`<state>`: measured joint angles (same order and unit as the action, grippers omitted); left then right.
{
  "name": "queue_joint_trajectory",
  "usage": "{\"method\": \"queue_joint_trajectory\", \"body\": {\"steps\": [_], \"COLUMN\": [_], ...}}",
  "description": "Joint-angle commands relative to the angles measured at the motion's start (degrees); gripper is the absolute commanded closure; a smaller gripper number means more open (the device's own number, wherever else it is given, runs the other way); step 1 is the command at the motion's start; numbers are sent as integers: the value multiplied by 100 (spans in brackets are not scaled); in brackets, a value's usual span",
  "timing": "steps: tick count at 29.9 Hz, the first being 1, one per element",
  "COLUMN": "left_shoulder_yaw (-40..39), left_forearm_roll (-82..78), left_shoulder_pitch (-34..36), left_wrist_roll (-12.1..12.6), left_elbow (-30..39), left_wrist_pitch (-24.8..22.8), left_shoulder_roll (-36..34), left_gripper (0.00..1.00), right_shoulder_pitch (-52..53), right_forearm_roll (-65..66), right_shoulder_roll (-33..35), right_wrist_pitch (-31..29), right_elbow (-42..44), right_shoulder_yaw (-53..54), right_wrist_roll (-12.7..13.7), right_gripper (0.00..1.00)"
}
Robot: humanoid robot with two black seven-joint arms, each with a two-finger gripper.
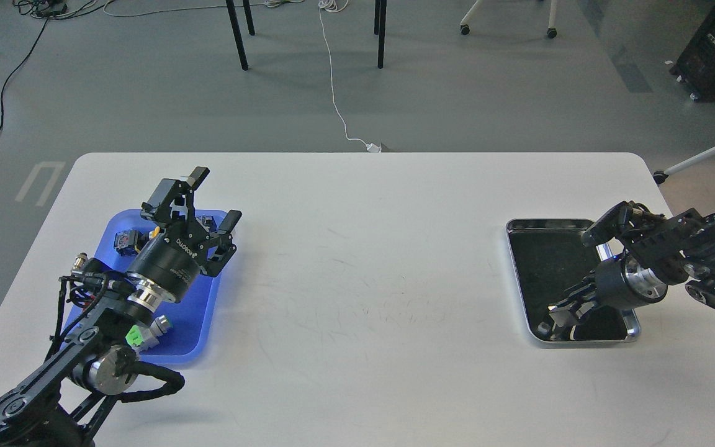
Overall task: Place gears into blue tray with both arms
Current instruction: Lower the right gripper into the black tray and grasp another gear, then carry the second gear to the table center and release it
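Right pincer (559, 316) reaching low into the silver tray (522, 279), finger state unclear; picking step. Left pincer (215, 195) hanging wide over blue tray (199, 323). Next: careful pinch.

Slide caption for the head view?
Left hand open above the blue tray; right hand reaching into the silver tray.

We saw from our single head camera, looking forward and down across the white table (364, 279) toward the floor beyond.

White "ROBOTIQ" lettering (seen slanted) runs along the left gripper (213, 195) body.
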<state>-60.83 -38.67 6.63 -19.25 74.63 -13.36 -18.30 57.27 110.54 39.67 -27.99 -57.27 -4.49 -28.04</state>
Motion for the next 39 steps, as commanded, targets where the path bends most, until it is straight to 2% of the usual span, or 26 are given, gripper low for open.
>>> {"method": "queue_joint_trajectory", "body": {"steps": [1,4,12,22,28,39], "left_shoulder_yaw": [-8,-8,-8,-8,-17,-52], "left_forearm_roll": [0,0,0,0,0,0], "left_shoulder_pitch": [-3,-3,-3,-3,5,-3], "left_wrist_roll": [0,0,0,0,9,9], "left_elbow": [-1,8,8,8,105,105], "left_wrist_pitch": [0,0,0,0,0,9], "left_shoulder_roll": [-7,1,-7,1,1,-34], "left_gripper": [2,2,2,2,2,2], "right_shoulder_pitch": [29,47,231,1039,1444,1488], "right_forearm_roll": [2,2,-6,-121,-401,-683], "right_shoulder_roll": [-3,6,41,6,-828,-3104], "right_wrist_pitch": [-1,-1,-1,-1,-1,-1], "right_elbow": [6,-12,-100,-495,-276,1437], "right_shoulder_yaw": [-26,-26,-17,0,-44,-201], "right_wrist_roll": [4,4,4,4,4,4], "right_gripper": [77,80,80,79,79,79]}}
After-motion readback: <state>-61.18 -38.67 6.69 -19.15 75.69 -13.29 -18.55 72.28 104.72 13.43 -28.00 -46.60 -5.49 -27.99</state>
